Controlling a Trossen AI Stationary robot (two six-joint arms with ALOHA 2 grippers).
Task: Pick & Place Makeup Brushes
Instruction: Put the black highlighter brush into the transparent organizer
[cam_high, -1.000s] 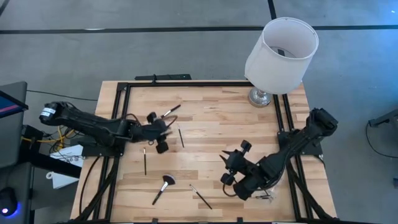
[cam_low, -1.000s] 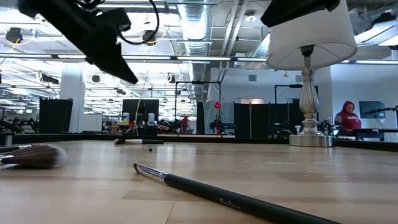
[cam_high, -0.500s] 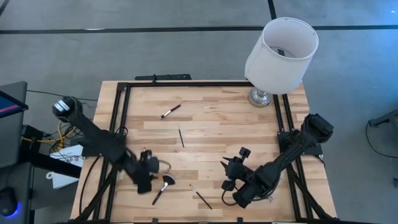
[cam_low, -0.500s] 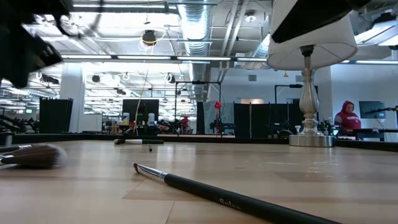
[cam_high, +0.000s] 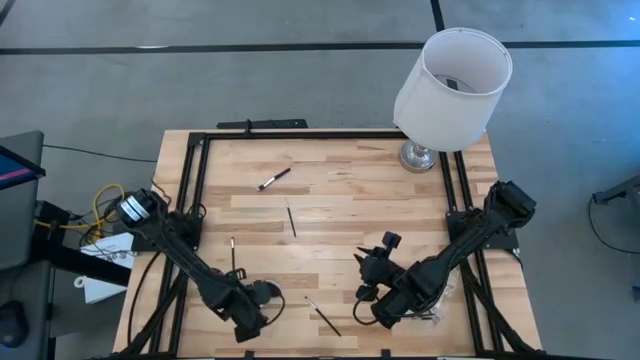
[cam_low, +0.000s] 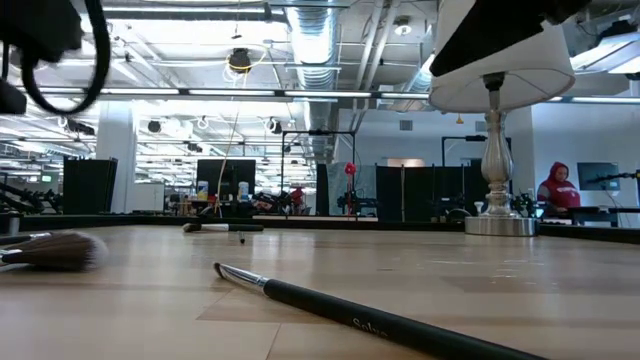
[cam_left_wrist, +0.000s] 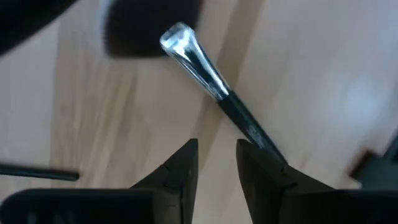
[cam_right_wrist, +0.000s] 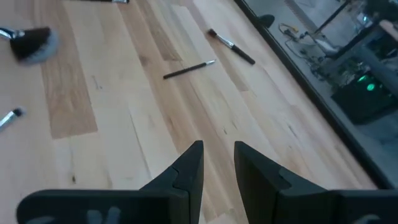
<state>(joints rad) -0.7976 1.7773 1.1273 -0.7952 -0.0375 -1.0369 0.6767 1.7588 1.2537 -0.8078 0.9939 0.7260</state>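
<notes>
Our left gripper (cam_high: 252, 312) hangs low in the high view, right over the fluffy brush (cam_left_wrist: 205, 73). Its fingers (cam_left_wrist: 180, 171) are close together, holding nothing. Our right gripper (cam_high: 370, 280) waits lower right, fingers narrow too. Other brushes lie around the table (cam_high: 340, 200): a thin one (cam_high: 291, 220) in the middle and one (cam_high: 273, 179) higher up.

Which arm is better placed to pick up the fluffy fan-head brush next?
The left. The left gripper hangs right over the fan-head brush, whose handle runs beside its fingertips. The right gripper sits farther off over bare wood.
</notes>
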